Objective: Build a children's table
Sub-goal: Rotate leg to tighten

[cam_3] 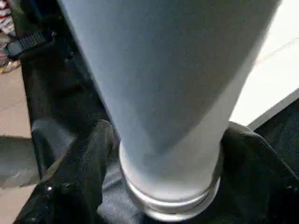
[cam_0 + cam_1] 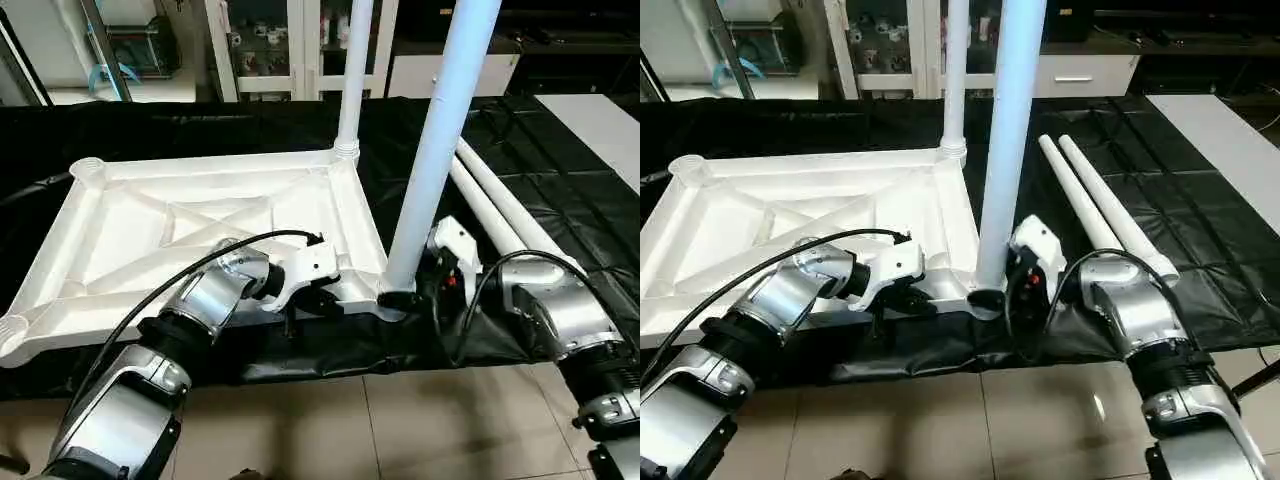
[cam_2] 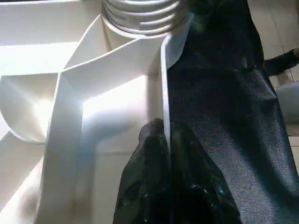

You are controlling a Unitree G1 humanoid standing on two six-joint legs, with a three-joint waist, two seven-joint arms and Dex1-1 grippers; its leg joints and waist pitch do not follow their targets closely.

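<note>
On the black-draped work table [image 2: 560, 190] the white plastic table top [image 2: 130, 225] lies upside down, its ribbed underside up — raised ribs crossing in a diagonal brace inside a rectangular rim, with a round socket at each corner.

The left arm reaches in from the near edge, silver forearm angled up toward the near long rim, a black cable looping over the wrist. The left gripper [image 2: 300, 297] is clenched on that thin rim; in the left wrist view its black fingers [image 3: 154, 186] pinch the upright white wall from both sides, close to a ridged corner socket.

The right arm comes in from the near right corner, its wrist bent inward. The right gripper [image 1: 163, 154] straddles the base of the near standing leg [image 2: 440, 140], one black finger on each side of the tube just above the socket; whether the fingers press on it or stand just clear I cannot tell.

Legs, counted: four smooth white tubes. Two stand upright in sockets on the top's right side — the near one at the right gripper and the far standing leg [image 2: 352, 70] at the back corner. Two loose legs [image 2: 1095, 205] lie side by side on the black cloth to the right, touching along their length, flared ends toward the robot.
</note>
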